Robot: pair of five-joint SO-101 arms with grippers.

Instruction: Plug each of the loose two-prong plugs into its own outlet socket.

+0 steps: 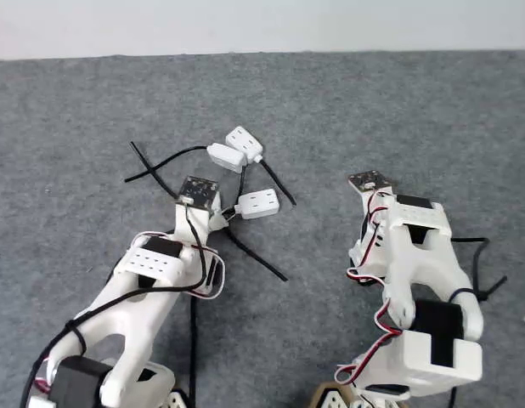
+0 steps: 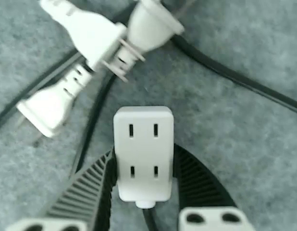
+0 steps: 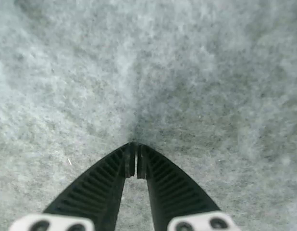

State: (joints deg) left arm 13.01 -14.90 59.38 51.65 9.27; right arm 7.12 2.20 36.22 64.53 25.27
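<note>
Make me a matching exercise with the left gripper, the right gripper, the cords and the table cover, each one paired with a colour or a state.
Things:
1. left gripper
2. right gripper
3. cords
4. table cover

Colours and states:
A. grey and fuzzy
B. shut on nothing, just above the bare surface
C. thin, black, lying loose
D. clamped on the white outlet socket

Pairs: 1-D, 2-B, 3-C, 4-A.

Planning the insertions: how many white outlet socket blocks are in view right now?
4. The held block is clamped in the left end effector; three free blocks lie farther out. The left arm may hide more.
</note>
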